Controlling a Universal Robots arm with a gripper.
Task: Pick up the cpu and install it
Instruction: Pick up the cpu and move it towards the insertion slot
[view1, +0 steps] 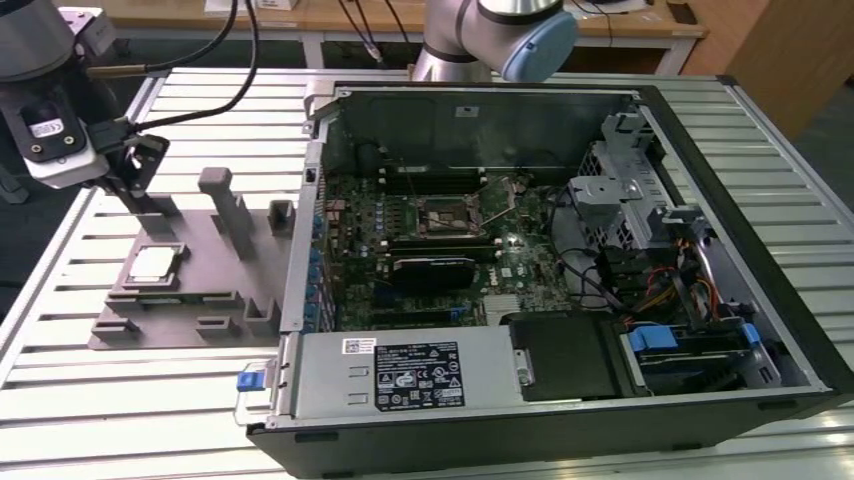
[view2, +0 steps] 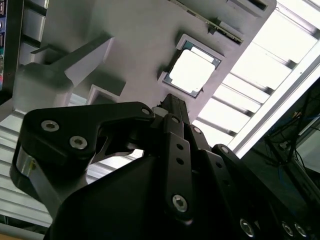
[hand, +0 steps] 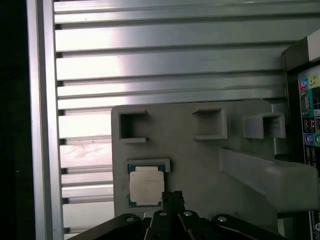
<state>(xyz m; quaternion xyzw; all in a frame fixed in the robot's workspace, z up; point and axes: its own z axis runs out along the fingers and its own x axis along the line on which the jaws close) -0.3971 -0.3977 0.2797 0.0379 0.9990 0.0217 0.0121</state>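
Note:
The cpu is a small square chip with a silvery top. It lies flat in a shallow pocket of the grey fixture, on the exterior view's left. Both wrist views show the cpu just beyond my fingertips. My gripper hangs above the fixture's far edge, a short way from the cpu and not touching it. Its black fingers are pressed together and hold nothing. The motherboard's socket sits open inside the computer case.
Upright grey posts rise from the fixture close to my gripper. The slatted metal table carries the fixture and the open case. The case holds drive bays, cables and a power supply. A black cable loops behind my arm.

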